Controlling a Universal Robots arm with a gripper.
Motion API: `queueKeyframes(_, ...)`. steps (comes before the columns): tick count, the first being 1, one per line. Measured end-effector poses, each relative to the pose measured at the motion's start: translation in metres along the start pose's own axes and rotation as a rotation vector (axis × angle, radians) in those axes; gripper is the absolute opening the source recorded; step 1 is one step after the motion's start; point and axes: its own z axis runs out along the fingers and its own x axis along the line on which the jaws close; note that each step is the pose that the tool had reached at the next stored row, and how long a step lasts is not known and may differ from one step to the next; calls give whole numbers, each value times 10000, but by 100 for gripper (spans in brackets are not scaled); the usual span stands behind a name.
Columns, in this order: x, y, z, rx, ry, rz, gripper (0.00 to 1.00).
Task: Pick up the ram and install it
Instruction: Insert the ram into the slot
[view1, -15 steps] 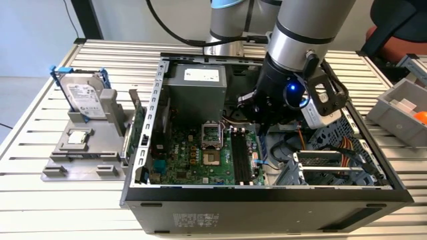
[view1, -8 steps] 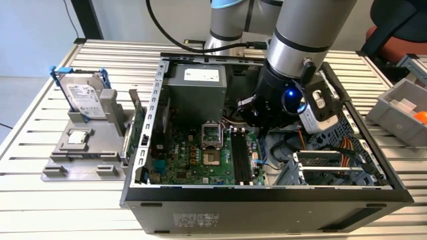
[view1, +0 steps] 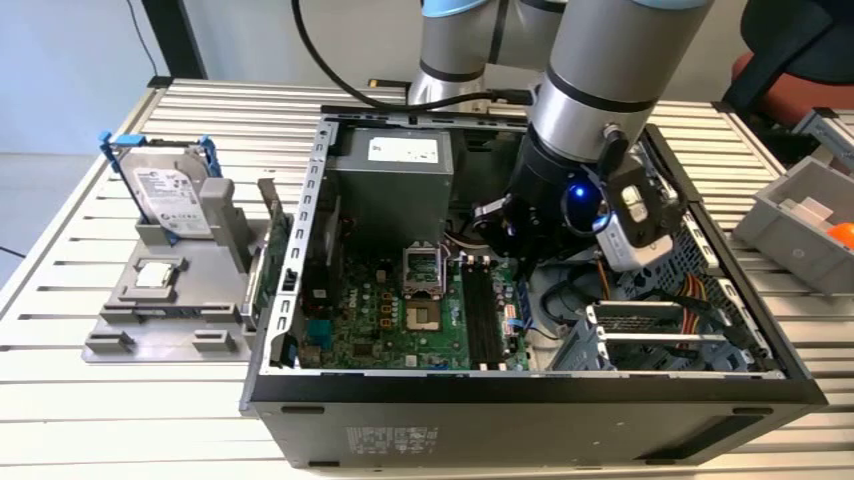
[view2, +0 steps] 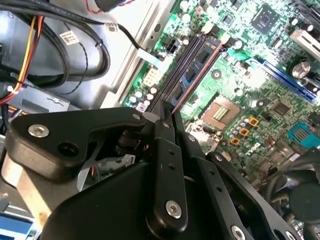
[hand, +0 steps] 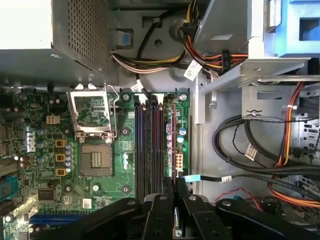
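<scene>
The ram (view2: 192, 72), a thin dark stick with black chips, is held on edge in the air near the memory slots (hand: 150, 145) on the green motherboard (view1: 387, 310). In the first wrist view the ram (hand: 173, 150) appears as a narrow line running out from between the fingers. My gripper (hand: 175, 200) is shut on the ram's middle, its black fingers (view2: 165, 130) pressed flat against both faces. From the exterior view, the gripper (view1: 494, 240) reaches down inside the open computer case (view1: 287, 300), over the slots. The ram is not in a slot.
The empty processor socket (hand: 95, 130) lies beside the slots, and the power supply (view1: 394, 175) is behind it. Cable bundles (hand: 250, 150) and a drive cage (view1: 654, 330) crowd the other side. Outside the case, a hard drive (view1: 167, 190) stands on a grey fixture, and a green card (view1: 274, 250) leans by the wall.
</scene>
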Motion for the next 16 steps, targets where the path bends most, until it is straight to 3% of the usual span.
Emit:
queueKeyframes(5,0,-1,59,19,-1,0,0)
queueKeyframes(11,0,-1,68,18,-1,1,0)
queueKeyframes(16,0,-2,148,21,-1,0,0)
